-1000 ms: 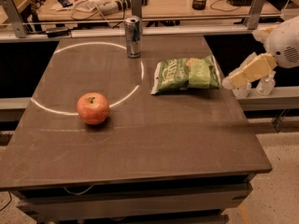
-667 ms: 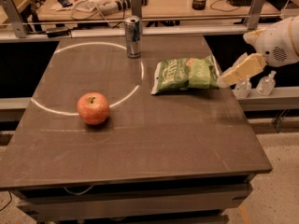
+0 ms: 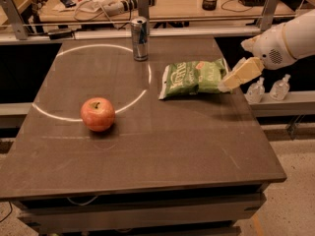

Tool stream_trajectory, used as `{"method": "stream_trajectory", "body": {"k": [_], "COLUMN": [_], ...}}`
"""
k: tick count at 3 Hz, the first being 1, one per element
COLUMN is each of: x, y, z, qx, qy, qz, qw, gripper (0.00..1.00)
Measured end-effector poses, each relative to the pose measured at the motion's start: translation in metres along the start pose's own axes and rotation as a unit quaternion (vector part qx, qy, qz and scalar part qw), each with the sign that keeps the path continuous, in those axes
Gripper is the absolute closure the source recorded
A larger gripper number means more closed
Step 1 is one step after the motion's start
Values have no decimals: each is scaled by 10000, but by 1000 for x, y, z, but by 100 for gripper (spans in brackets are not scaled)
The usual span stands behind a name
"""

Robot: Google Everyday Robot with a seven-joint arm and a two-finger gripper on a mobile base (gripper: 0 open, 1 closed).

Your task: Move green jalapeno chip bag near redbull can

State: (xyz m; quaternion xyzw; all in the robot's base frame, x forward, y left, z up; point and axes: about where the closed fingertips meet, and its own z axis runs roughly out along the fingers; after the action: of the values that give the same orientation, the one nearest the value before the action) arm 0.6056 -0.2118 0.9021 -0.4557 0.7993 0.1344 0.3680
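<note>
Progress is slight: the green jalapeno chip bag (image 3: 193, 78) lies right of centre on the bench (image 3: 172, 146), apart from the redbull can (image 3: 140, 38) at upper centre. The claw (image 3: 231, 81) meets the bag's right end; it is open, not gripping.

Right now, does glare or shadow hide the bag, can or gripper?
Camera view: no. The bag is evenly lit, the can glints only at its top, the apple casts a small soft shadow, and the gripper, at the bag's right end, is well lit.
</note>
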Motion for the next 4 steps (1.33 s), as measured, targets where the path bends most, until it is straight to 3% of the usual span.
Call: {"method": "stream_trajectory", "body": {"k": [2, 3, 4], "x": [-12, -23, -25], "y": [11, 9, 4], "z": [24, 37, 51], "qx": [-205, -162, -179], "qy": [40, 78, 318], "qz": [-183, -410, -449], "qw": [9996, 9990, 9983], "gripper": [0, 0, 0]}}
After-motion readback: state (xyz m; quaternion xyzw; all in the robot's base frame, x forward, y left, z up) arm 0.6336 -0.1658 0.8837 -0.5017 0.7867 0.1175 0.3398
